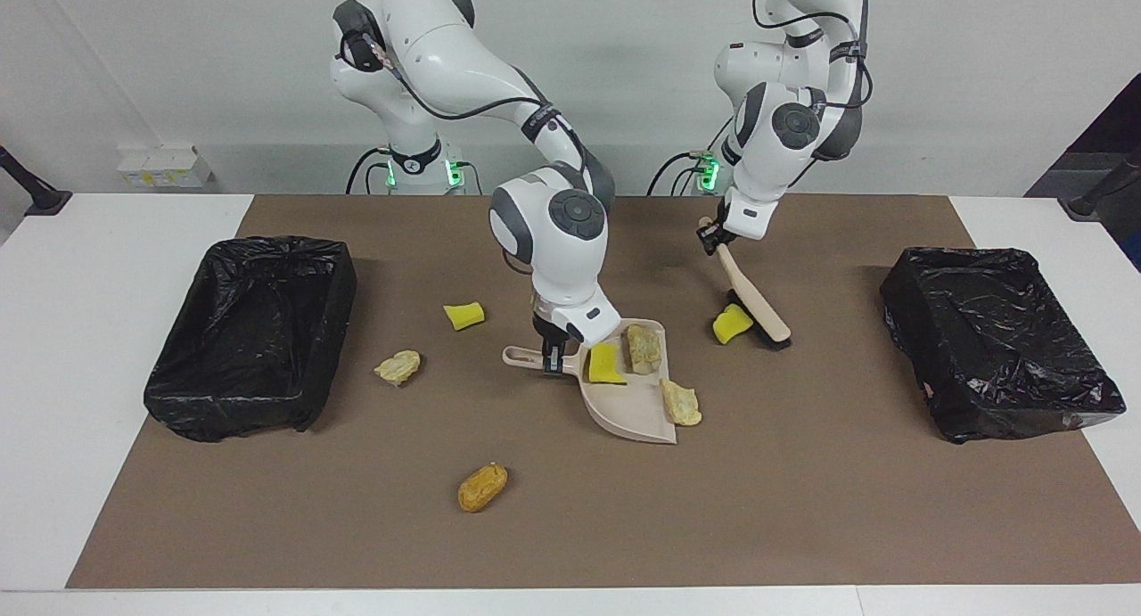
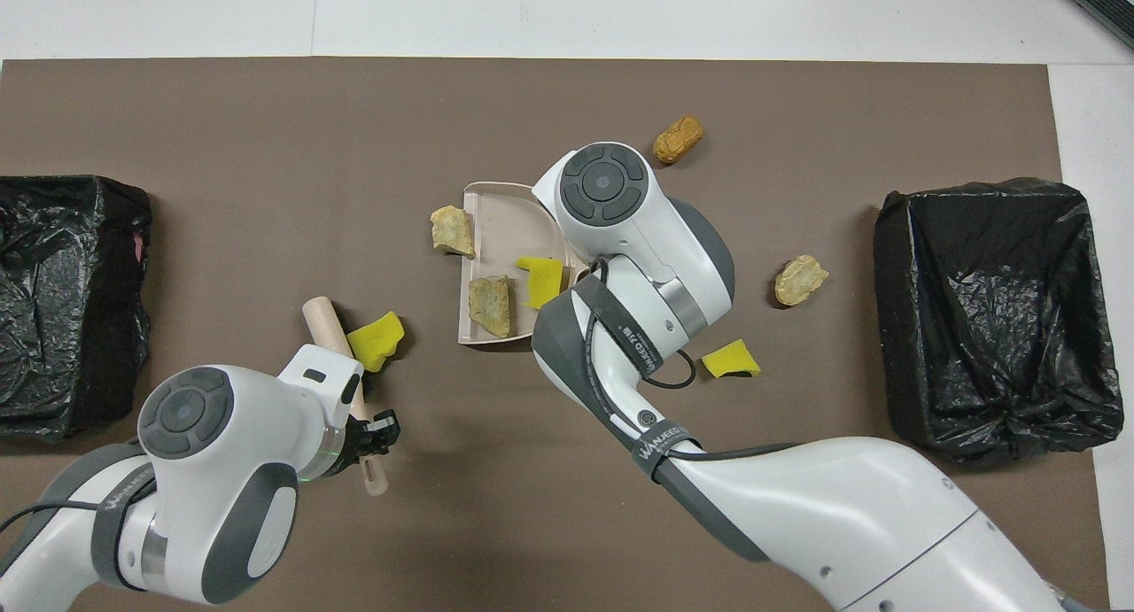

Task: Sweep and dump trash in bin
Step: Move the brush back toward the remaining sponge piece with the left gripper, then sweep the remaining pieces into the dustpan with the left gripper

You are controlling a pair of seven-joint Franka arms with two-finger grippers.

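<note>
My right gripper [image 1: 553,356] is shut on the handle of the beige dustpan [image 1: 637,411], which lies on the mat. A yellow sponge [image 1: 606,364] and a beige piece [image 1: 643,347] lie in the pan, and another beige piece [image 1: 681,403] rests at its lip. My left gripper [image 1: 713,235] is shut on the handle of the brush [image 1: 758,308], whose bristles touch the mat beside a yellow sponge [image 1: 732,324]. A yellow sponge [image 1: 464,315], a beige piece [image 1: 398,366] and an orange-brown lump [image 1: 482,487] lie loose on the mat.
Two black-lined bins stand on the brown mat, one [image 1: 267,246] toward the right arm's end and one [image 1: 963,259] toward the left arm's end. White table borders the mat.
</note>
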